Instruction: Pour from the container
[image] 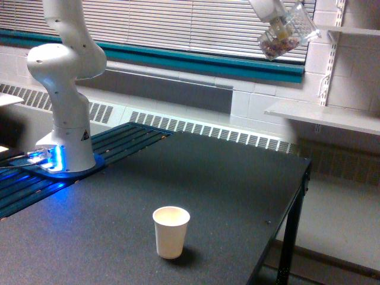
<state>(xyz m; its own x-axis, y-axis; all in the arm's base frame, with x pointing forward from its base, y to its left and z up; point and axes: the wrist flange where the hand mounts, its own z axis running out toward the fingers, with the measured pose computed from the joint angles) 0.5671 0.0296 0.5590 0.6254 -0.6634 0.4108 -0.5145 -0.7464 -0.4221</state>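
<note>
Clear plastic marks the container (287,34), which hangs high at the top of the exterior view, toward that view's right, in front of the window blinds (178,24). It is tilted, with pinkish-brown pieces gathered at its lower end. The hand (274,16) grips the container from above; only the hand's lower part shows at the frame's edge. Well below, on the dark table (225,178), stands an upright white paper cup (171,231), near the front edge and well apart from the container. The white robot base (64,119) stands on the table at the exterior view's left, with blue light glowing at its foot.
</note>
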